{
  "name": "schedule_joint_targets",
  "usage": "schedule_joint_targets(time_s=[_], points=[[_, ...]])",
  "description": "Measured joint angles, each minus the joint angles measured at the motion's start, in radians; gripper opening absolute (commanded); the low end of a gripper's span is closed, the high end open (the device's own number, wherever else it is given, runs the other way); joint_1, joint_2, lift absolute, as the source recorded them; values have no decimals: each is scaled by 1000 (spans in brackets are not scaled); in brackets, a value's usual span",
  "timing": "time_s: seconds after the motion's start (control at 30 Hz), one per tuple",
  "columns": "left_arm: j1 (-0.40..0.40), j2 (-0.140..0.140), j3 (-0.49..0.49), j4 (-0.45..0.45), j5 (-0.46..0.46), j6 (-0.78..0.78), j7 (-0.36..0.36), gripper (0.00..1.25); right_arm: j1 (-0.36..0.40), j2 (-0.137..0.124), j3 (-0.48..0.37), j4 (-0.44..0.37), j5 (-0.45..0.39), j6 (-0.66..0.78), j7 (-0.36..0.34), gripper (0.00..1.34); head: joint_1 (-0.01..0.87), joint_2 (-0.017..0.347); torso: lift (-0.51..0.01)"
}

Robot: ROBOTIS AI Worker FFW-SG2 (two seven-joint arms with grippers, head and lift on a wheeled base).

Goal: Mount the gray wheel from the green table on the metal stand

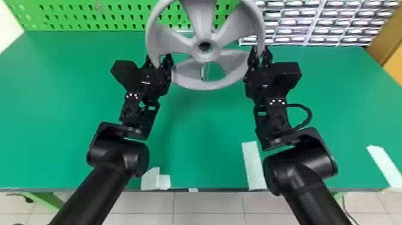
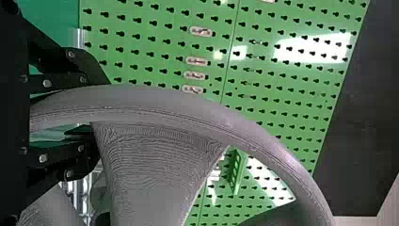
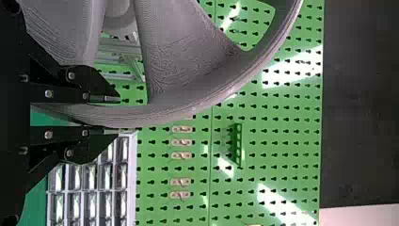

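Left gripper (image 1: 158, 59) and right gripper (image 1: 260, 51) clamp the gray wheel (image 1: 206, 85), apparently at the aligning step; next, its hub (image 1: 206, 55) needs easing onto the metal stand (image 1: 204, 73)

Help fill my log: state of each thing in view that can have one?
Gray wheel: raised above the green table
Right tool: closed on the wheel's rim
Left tool: at the rim, grip unclear
Metal stand: partly hidden behind the wheel
White strips: flat on table
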Motion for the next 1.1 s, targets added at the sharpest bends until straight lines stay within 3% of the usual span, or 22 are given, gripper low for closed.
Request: schedule_joint_targets(time_s=[1.1], points=[[-58,4,-10,93,-6,-21,-5,385,-58,3,6,76,-14,-15,0,250,867,52,-100]])
